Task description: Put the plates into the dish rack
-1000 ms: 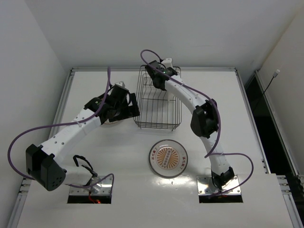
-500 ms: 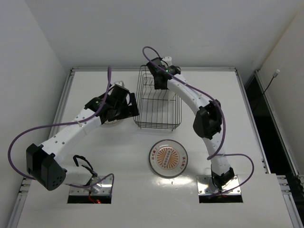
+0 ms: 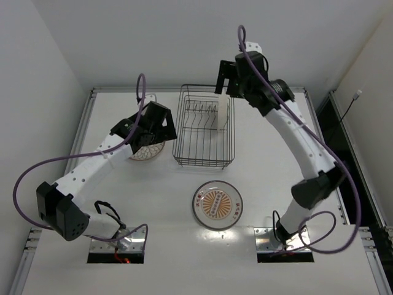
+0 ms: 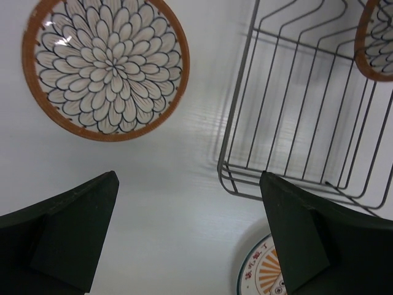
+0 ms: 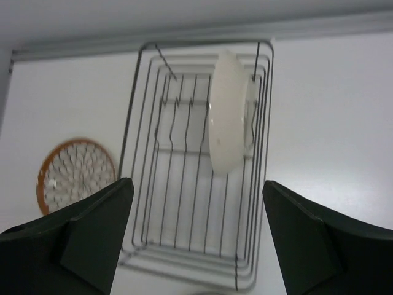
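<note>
**A:** Three plates in all. Where does the nearest one lie?

**B:** The sunburst plate (image 3: 216, 204) lies flat on the table (image 3: 166, 196), face up. It is between the two arm bases, near the rack's near end but not touching it.

**A:** And the left gripper?

**B:** The left gripper (image 3: 153, 126) hangs over the table just left of the rack, jaws spread wide with nothing between them. Under it a brown-rimmed plate (image 4: 105, 67) lies flat, petal pattern up, beside the rack's left wall but apart from it.

**A:** The rack itself?

**B:** The black wire rack (image 3: 204, 132) sits mid-table, its long side running away from the arms. The third plate (image 5: 227, 120) stands on edge among the tines in the far half, close to the right wall. Its white underside shows from above, and the left wrist view catches a bit of its brown rim.

**A:** And the right gripper?

**B:** Farthest off, the right gripper (image 3: 224, 86) is raised above the rack's far end. Its jaws are apart and empty, clear of the standing plate.
</note>
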Available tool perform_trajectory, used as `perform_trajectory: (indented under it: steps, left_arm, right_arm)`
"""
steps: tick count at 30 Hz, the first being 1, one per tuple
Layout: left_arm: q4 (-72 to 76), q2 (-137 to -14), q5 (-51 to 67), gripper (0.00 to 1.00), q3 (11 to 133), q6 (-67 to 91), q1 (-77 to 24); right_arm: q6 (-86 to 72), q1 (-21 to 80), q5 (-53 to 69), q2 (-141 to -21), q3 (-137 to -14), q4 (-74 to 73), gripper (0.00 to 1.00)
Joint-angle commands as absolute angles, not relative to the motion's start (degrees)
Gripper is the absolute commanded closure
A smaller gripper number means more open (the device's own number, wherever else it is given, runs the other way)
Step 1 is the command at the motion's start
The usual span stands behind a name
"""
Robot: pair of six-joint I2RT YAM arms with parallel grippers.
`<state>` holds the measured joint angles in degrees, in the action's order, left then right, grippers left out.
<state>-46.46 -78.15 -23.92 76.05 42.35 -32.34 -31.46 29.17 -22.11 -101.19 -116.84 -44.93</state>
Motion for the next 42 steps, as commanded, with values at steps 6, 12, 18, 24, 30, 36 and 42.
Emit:
perform_trajectory:
  steps: [6, 12, 18, 24, 30, 36, 42]
  left_arm:
    - [-46.1, -79.4, -29.5, 0.01, 78.7, 43.1, -33.0]
    - [-45.6, -81.2, -26.6, 0.01, 78.7, 44.2, -33.0]
    - [-45.1, -81.7, -22.1, 0.01, 77.0, 45.8, -33.0]
    - [-44.5, -81.7, -18.5, 0.01, 76.5, 47.1, -33.0]
    - [-44.5, -79.4, -19.2, 0.01, 75.9, 46.6, -33.0]
    - [-43.9, -75.2, -20.4, 0.01, 72.9, 45.4, -33.0]
    - [-43.9, -72.0, -20.9, 0.01, 70.8, 44.9, -33.0]
  right_arm:
    - [-40.5, 25.8, -0.1, -72.4, -80.3, -45.0, 0.12]
    - [-53.4, 24.7, 10.8, -52.9, -56.2, -42.1, 0.12]
    - [-60.4, 23.6, 16.1, -43.4, -41.1, -41.6, 0.12]
    - [-62.0, 23.1, 19.5, -41.8, -32.5, -43.1, 0.12]
    - [-64.2, 21.3, 26.5, -44.7, -22.9, -35.7, 0.12]
    - [-63.1, 20.2, 26.0, -48.2, -22.3, -35.2, 0.12]
    - [-62.0, 20.2, 25.3, -53.0, -17.4, -30.8, 0.12]
